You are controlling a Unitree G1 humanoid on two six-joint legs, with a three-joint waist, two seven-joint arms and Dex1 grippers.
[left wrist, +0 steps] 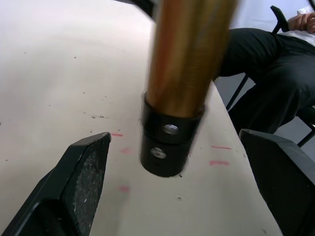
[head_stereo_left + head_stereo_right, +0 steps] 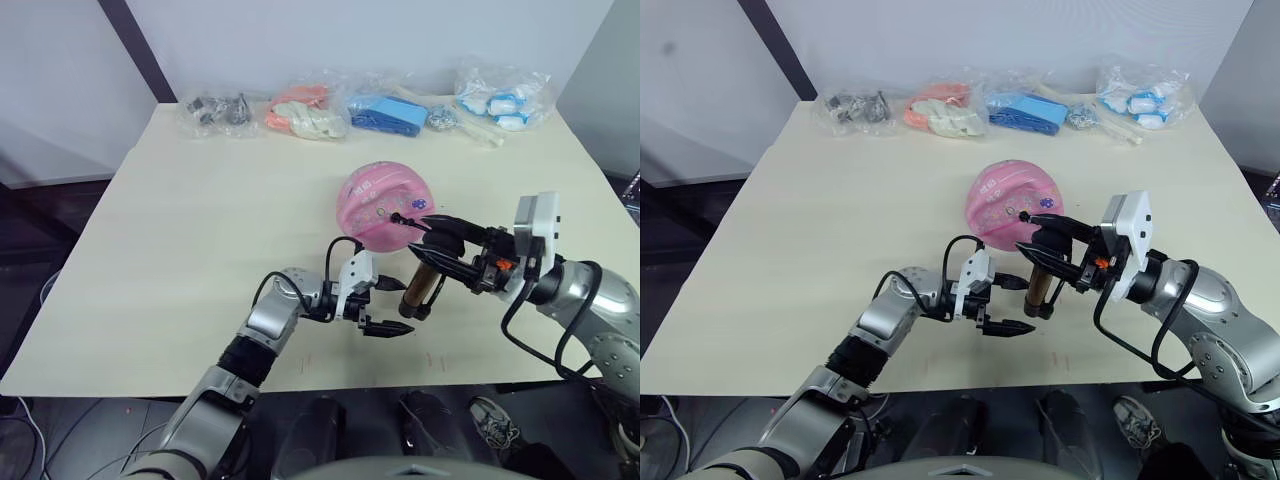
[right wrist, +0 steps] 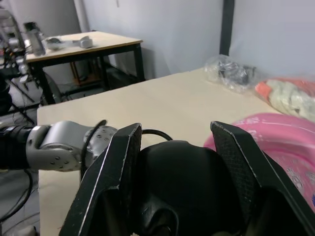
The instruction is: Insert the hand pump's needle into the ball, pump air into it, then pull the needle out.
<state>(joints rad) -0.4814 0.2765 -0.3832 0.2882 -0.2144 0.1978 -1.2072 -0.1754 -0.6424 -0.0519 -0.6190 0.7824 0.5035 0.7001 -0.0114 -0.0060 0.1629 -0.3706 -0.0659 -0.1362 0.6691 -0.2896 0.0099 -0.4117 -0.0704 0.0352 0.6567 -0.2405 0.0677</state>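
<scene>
The slim gold-bronze hand pump [image 2: 424, 285] is held above the pale table [image 2: 200, 230], its black T-handle clamped in the right gripper [image 2: 432, 245]. The left gripper [image 2: 385, 305], spread wide, flanks the pump's base (not touching); closing there would steady each stroke. The dented pink rubber ball [image 2: 385, 205] sits just behind; the needle seems inserted. Bagged items [image 2: 300, 110] lie well clear.

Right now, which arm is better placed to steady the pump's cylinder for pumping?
The left. The left gripper is open with its fingers on either side of the hand pump at its lower black cap. The right gripper is already shut on the T-handle beside the ball.
</scene>
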